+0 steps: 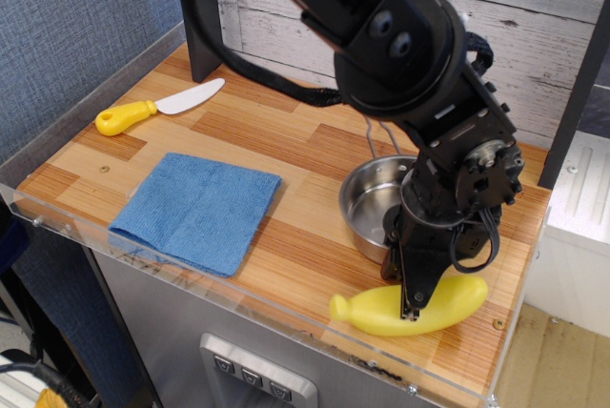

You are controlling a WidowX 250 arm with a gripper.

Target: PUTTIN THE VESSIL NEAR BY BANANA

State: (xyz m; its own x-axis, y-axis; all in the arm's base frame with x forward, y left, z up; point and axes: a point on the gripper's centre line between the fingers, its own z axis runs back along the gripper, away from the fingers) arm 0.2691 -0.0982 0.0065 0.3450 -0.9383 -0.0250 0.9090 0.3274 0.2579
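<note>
The vessil (367,200), a small shiny steel saucepan with a wire loop handle pointing to the back, stands on the wooden counter at the right. The yellow banana (381,314) lies just in front of it near the front edge, close to or touching it. My gripper (404,279) points down over the pan's near-right rim, one finger inside the pan and the other outside, its tip reaching down across the banana. It is opening at the rim. The arm hides the pan's right side and part of the banana.
A blue cloth (195,209) lies at the front left. A toy knife (157,107) with a yellow handle lies at the back left. A dark post (198,17) stands at the back. The counter (276,141) ends just in front of the banana.
</note>
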